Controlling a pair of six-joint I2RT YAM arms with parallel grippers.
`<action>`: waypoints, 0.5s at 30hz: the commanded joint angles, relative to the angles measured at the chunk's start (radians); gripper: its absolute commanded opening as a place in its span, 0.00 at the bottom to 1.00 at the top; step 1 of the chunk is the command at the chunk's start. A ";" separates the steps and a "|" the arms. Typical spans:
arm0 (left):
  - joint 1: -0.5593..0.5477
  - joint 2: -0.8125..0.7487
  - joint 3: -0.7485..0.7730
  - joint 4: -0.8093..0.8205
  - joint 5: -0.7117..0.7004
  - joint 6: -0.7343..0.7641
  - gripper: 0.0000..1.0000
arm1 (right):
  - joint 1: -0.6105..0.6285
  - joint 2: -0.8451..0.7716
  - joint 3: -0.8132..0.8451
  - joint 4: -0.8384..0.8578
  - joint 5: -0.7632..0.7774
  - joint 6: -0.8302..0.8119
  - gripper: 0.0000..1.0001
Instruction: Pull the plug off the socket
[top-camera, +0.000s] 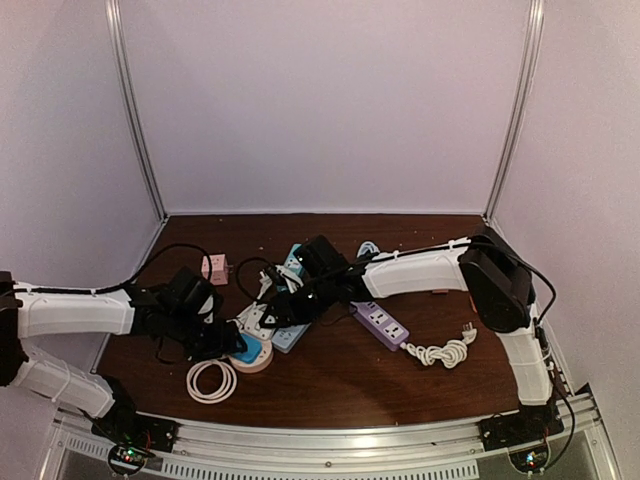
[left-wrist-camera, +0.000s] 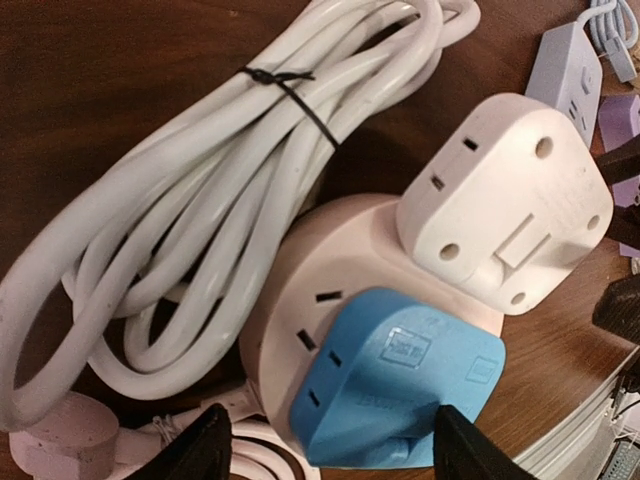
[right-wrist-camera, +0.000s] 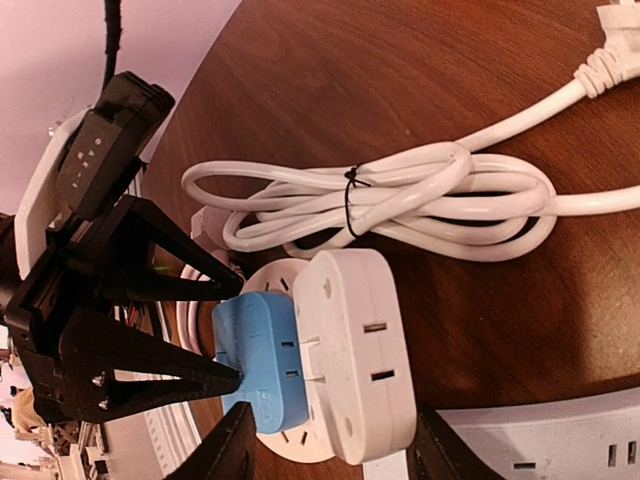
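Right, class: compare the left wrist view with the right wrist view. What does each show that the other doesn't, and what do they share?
Only the left wrist view shows the purple power strip at its right edge. Only the right wrist view shows the left gripper whole, its fingertips on either side of the blue plug. Both show the blue plug, the white adaptor beside it, the round socket block they sit on and the coiled white cable bound with a black tie.

Wooden table (top-camera: 340, 385), round socket (top-camera: 258, 358), coiled cable (top-camera: 211, 381), power strip (top-camera: 381, 324)
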 joint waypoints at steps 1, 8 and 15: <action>-0.005 0.046 -0.007 -0.058 -0.061 -0.013 0.70 | 0.007 0.013 -0.019 0.081 -0.040 0.048 0.48; -0.006 0.078 0.012 -0.089 -0.072 -0.013 0.70 | 0.005 0.017 -0.045 0.126 -0.087 0.073 0.38; -0.006 0.095 0.025 -0.096 -0.078 -0.014 0.70 | 0.005 0.022 -0.054 0.127 -0.097 0.069 0.34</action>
